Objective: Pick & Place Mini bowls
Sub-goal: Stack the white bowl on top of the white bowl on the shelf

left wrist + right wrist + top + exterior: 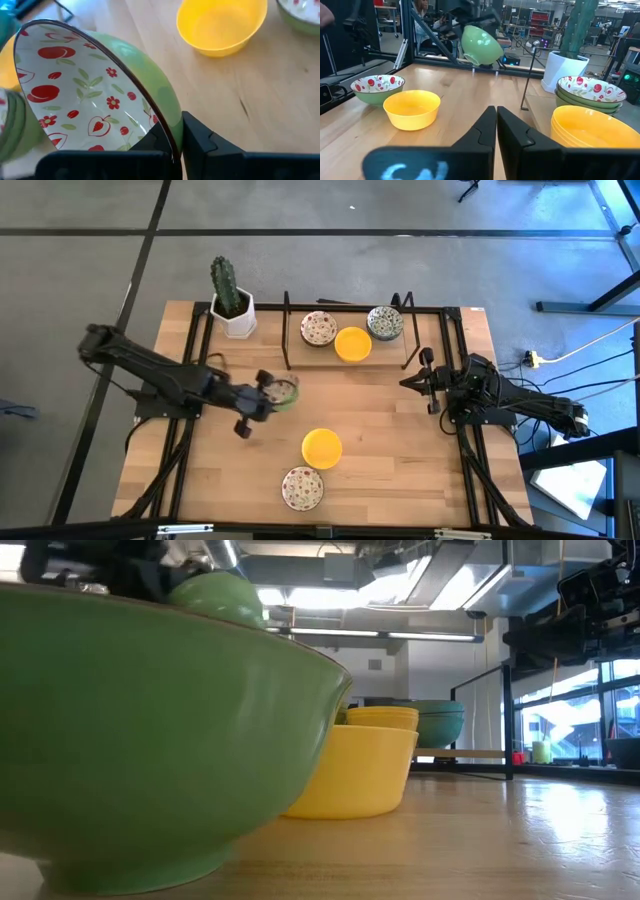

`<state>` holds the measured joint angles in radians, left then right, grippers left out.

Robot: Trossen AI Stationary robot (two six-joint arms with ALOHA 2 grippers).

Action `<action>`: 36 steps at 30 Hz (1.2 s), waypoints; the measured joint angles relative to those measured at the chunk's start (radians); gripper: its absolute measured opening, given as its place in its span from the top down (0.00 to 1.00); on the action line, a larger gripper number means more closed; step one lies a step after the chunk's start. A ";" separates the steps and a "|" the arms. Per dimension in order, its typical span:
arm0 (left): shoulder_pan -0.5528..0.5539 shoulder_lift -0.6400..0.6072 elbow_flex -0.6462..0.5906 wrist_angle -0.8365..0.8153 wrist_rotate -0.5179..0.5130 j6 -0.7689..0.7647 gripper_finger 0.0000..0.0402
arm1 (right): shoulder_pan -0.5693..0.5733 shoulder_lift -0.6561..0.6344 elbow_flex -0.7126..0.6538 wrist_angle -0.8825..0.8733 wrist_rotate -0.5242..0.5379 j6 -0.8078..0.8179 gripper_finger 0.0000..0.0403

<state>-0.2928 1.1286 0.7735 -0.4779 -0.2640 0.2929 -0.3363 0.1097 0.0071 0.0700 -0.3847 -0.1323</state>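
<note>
Bowl, green outside, white with red floral print inside (pixel 100 95): pinched by its rim in the left claw (pixel 175 142), one finger inside the wall and one outside, bowl tilted steeply on edge and lifted clear of the tabletop (pixel 390 440); the right wrist view shows it hanging in the air. Handling note, as a judgement: a rim pinch on a tilted bowl is a thin hold, so carry it slowly and level, keep the wrist from rolling further, and set the foot down squarely on the matching stack before letting go. Likely destination: the far rack (pixel 345 310), ahead and to the right of the left claw, holding a floral stack (pixel 319 328), a yellow stack (pixel 352 344) and a grey-green stack (pixel 385 323); which stack is meant cannot be told for certain, though the floral one matches. Loose stock: one yellow bowl (pixel 321 448) just to the right and near side of the left claw, and one floral bowl (pixel 302 488) beyond it toward the near edge, both resting on the tabletop. Right claw (pixel 418 380): shut on nothing, waiting at the right side, well apart from the held bowl. Cactus pot (pixel 232 305): far left corner, not part of the lot.
</note>
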 joint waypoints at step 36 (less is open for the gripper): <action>0.397 0.541 0.797 -0.301 -0.369 0.033 0.96 | 0.000 0.000 0.000 -0.006 0.071 -0.008 0.96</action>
<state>0.1045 1.6699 1.5705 -0.7792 -0.6328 0.3263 -0.3363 0.1093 0.0071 0.0635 -0.3141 -0.1402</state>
